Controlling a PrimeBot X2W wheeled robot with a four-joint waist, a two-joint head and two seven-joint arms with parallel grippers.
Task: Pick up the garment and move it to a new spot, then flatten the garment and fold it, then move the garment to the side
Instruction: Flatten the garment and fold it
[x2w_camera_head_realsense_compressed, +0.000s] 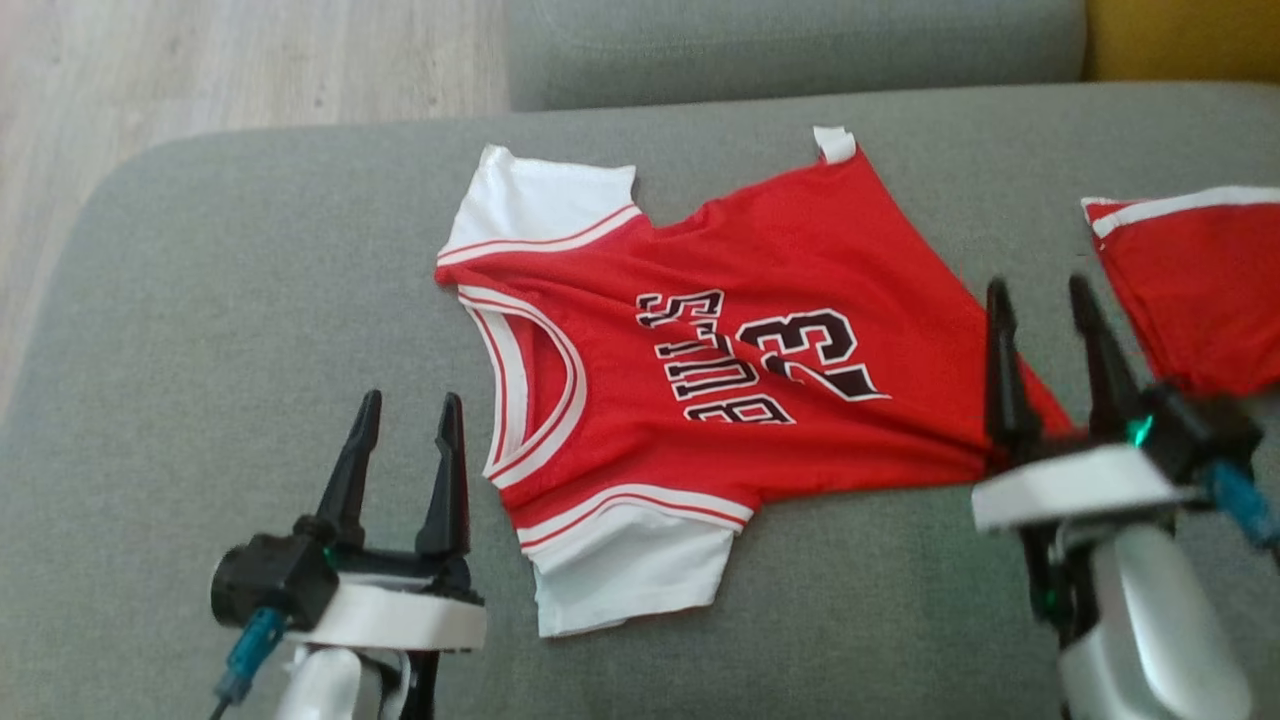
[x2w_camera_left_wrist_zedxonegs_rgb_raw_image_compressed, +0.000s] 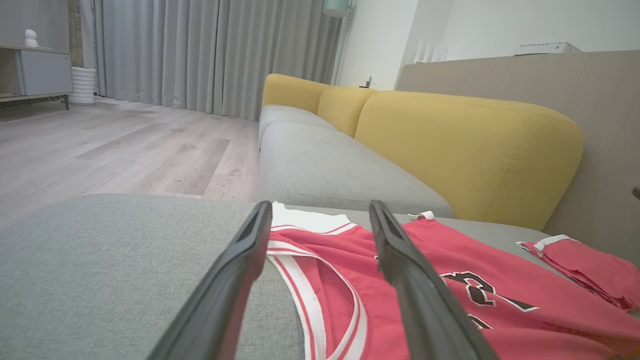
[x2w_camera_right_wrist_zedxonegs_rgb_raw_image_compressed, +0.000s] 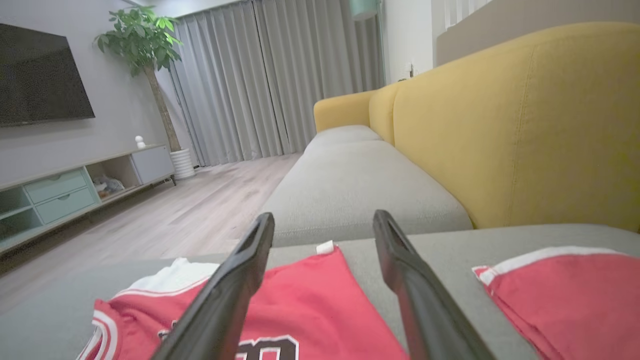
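Jersey (x2w_camera_head_realsense_compressed: 700, 350) spread on sofa seat (x2w_camera_head_realsense_compressed: 250, 300) | second red garment (x2w_camera_head_realsense_compressed: 1200, 290) beside

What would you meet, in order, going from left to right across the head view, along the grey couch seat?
left gripper → red Bulls jersey → right gripper → second red garment
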